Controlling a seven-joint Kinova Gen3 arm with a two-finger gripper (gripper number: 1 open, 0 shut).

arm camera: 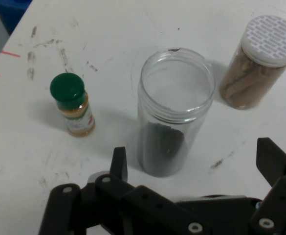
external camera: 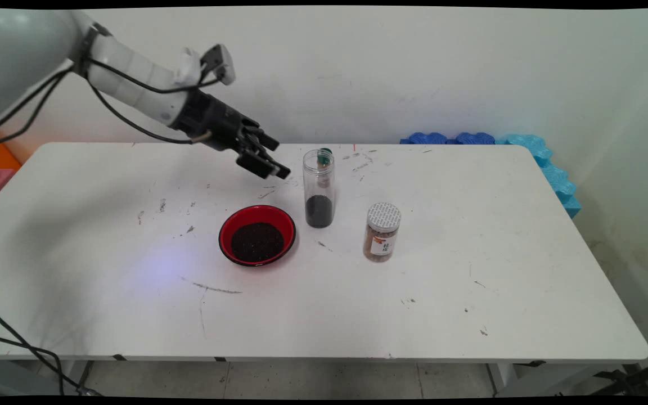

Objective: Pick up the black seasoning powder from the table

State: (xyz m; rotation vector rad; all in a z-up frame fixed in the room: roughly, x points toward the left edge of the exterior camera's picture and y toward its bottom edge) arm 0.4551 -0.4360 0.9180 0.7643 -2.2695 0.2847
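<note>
1. White table (external camera: 470, 292) fills the main view, scuffed with dark marks, and a pale wall (external camera: 414, 67) runs behind it.
2. Over at the table's 2 o'clock corner, blue foam blocks (external camera: 538, 152) line the far edge and turn down the right side.
3. Now the gripper (external camera: 276, 158): it hangs in the air, tilted down and to the right, with its fingers spread wide and nothing between them. It touches nothing. The nearest thing is the clear jar (external camera: 319, 188), just off at the gripper's 4 o'clock in the main view. In the hand view the jar's open mouth sits squarely between the two fingertips, farther out along the line of sight.
4. Red bowl (external camera: 257, 235) next, at the clear jar's 8 o'clock and near it but not touching, with a bed of dark grains inside.
5. That clear jar stands upright with no lid, its bottom third dark with grains.
6. A shorter jar with a white lid (external camera: 383, 232) stands at the clear jar's 4 o'clock, with brown contents and its lid on.
7. Smallest of all, a green-capped spice bottle (arm camera: 72, 110) stands upright at the clear jar's 12 o'clock, mostly hidden behind it in the main view.
</note>
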